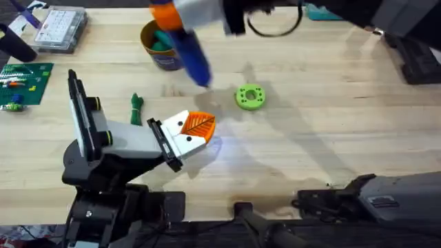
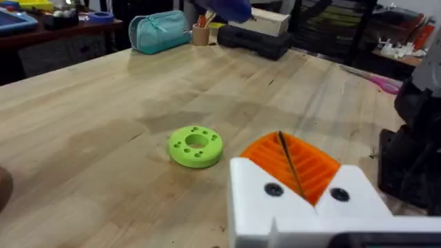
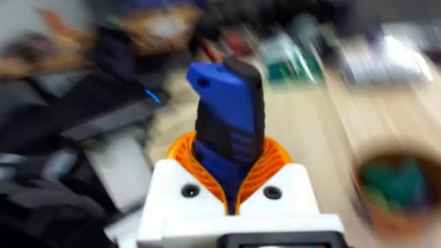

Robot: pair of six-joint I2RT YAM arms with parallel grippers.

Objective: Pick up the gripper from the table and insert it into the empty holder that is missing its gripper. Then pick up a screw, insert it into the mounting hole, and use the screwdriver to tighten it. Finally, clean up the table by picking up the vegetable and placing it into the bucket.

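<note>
The holder (image 1: 131, 141), a white block ending in a black plate on a black stand, sits at the lower left as my left arm's own head. My left gripper (image 1: 205, 127) (image 2: 289, 145) is shut, its white finger pieces with orange ribbed pads pressed together and aimed at the green disc. My right gripper (image 1: 167, 15) (image 3: 231, 141) hangs high over the table's far side, shut on the blue screwdriver (image 1: 191, 52) (image 3: 229, 117), whose tip slants down toward the table. The dark green vegetable (image 1: 136, 109) lies beside the holder. Behind the screwdriver stands the orange bucket (image 1: 155, 58) (image 3: 396, 189) with teal chunks inside.
A bright green round disc (image 1: 249, 96) (image 2: 196, 145) lies mid-table. A clear parts box (image 1: 62, 27) and a green board (image 1: 24, 83) sit at the far left. A teal pouch (image 2: 158, 31) and black cases line the far edge.
</note>
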